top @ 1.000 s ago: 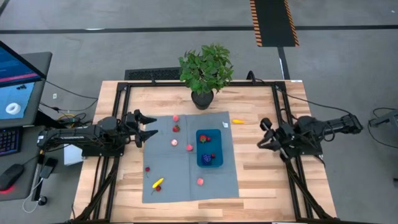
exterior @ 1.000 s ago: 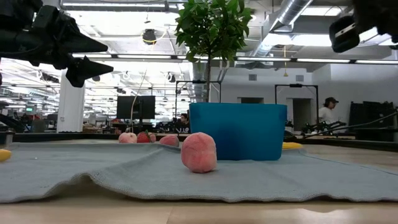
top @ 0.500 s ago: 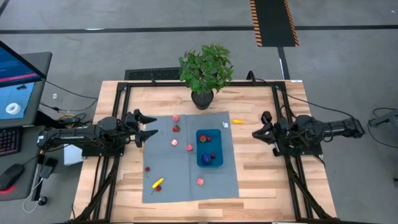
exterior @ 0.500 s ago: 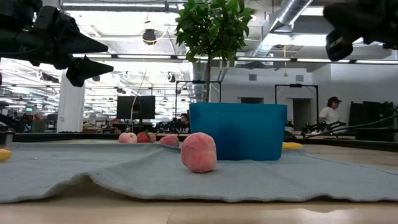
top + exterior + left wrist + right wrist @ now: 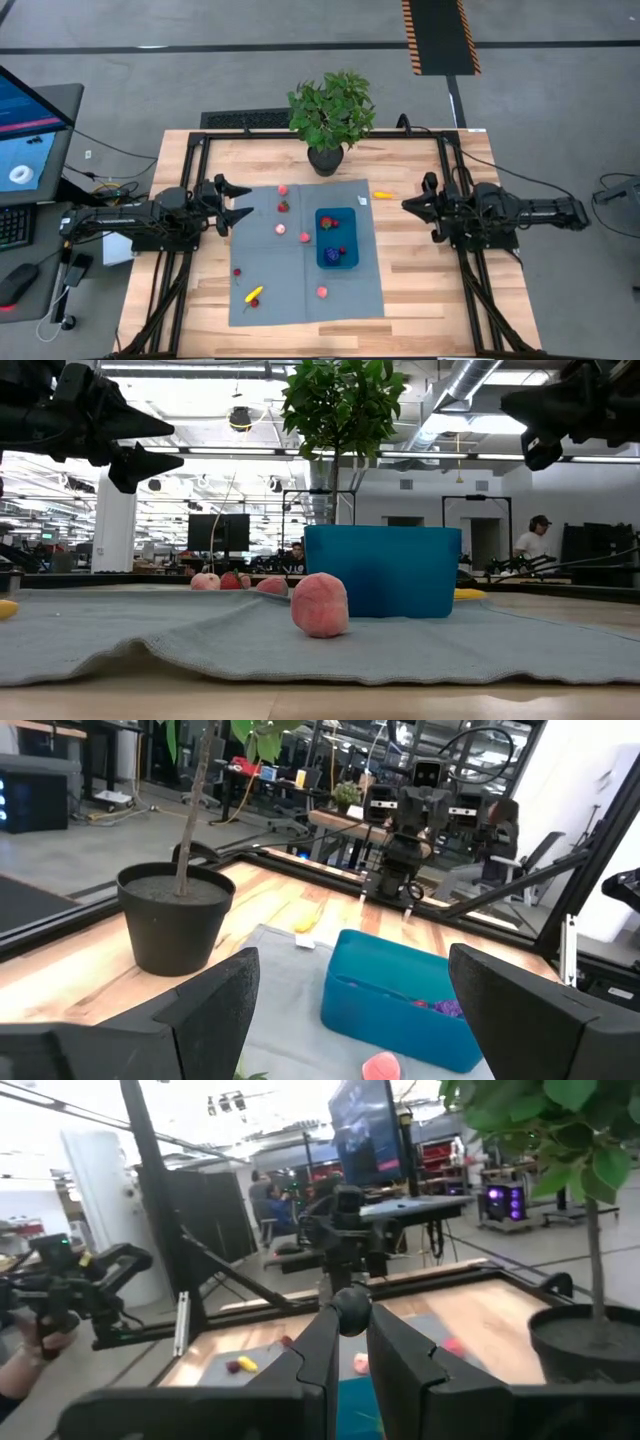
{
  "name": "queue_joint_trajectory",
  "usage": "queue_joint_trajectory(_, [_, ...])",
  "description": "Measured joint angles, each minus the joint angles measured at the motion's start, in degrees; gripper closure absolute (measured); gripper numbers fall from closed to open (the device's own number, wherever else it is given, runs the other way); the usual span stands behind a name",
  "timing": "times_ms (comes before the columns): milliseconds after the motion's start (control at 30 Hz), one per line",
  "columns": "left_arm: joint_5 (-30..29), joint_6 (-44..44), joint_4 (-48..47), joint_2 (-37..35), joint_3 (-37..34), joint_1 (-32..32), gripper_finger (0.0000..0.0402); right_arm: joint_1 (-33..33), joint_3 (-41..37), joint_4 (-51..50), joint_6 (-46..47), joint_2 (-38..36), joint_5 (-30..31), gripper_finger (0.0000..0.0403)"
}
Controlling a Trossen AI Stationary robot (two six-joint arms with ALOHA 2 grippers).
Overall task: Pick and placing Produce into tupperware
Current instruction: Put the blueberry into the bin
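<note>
Resting on the mat (image 5: 305, 255), the tupperware (image 5: 337, 238) holds a few produce pieces; others lie scattered around it. Left gripper (image 5: 238, 202) wide, right gripper (image 5: 412, 205) nearly closed on a small, dark, round thing. Risk: tiny, round fruit rolling from a pinch.

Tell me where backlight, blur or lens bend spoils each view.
Low view: bright ceiling lights silhouette the left claw and right claw; the near edge of the mat is soft. Left wrist view: its own fingers blur close up; the tupperware is clear. Right wrist view: glare washes the upper corner, straight posts lean. High view: even, sharp.
</note>
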Motion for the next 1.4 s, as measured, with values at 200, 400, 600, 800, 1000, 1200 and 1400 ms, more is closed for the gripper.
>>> queue_joint_trajectory(200, [0.0, 0.0, 0.0, 0.0, 0.0, 0.0, 0.0086, -0.8, 0.0, -1.0, 0.0, 0.0, 4.0, 0.0331])
queue_joint_trajectory(400, [0.0, 0.0, 0.0, 0.0, 0.0, 0.0, 0.0086, -1.8, 0.0, -1.0, -2.8, 0.0, 15.3, 0.0331])
queue_joint_trajectory(600, [0.0, -0.4, -0.3, 0.0, 0.0, 0.0, 0.0086, -1.8, 0.0, -0.6, -5.0, 0.0, 22.7, 0.0331])
queue_joint_trajectory(800, [0.0, -1.9, -0.4, 0.0, 0.0, 0.0, 0.0086, -0.7, 0.1, -2.3, -2.5, 0.0, 14.5, 0.0331])
queue_joint_trajectory(1000, [0.0, -1.9, -0.5, 0.0, 0.0, 0.0, 0.0086, 1.4, 0.1, -2.2, -0.6, 0.0, 10.2, 0.0331])
queue_joint_trajectory(1200, [-0.1, -1.1, -0.3, 0.0, 0.0, 0.0, 0.0086, 3.7, 0.1, 1.5, 0.3, 0.0, -0.6, 0.0331])
queue_joint_trajectory(1400, [-1.4, 0.5, 1.0, 0.0, 0.0, 0.0, 0.0086, 6.3, 2.3, 6.6, -2.2, 0.0, -7.4, 0.0331])
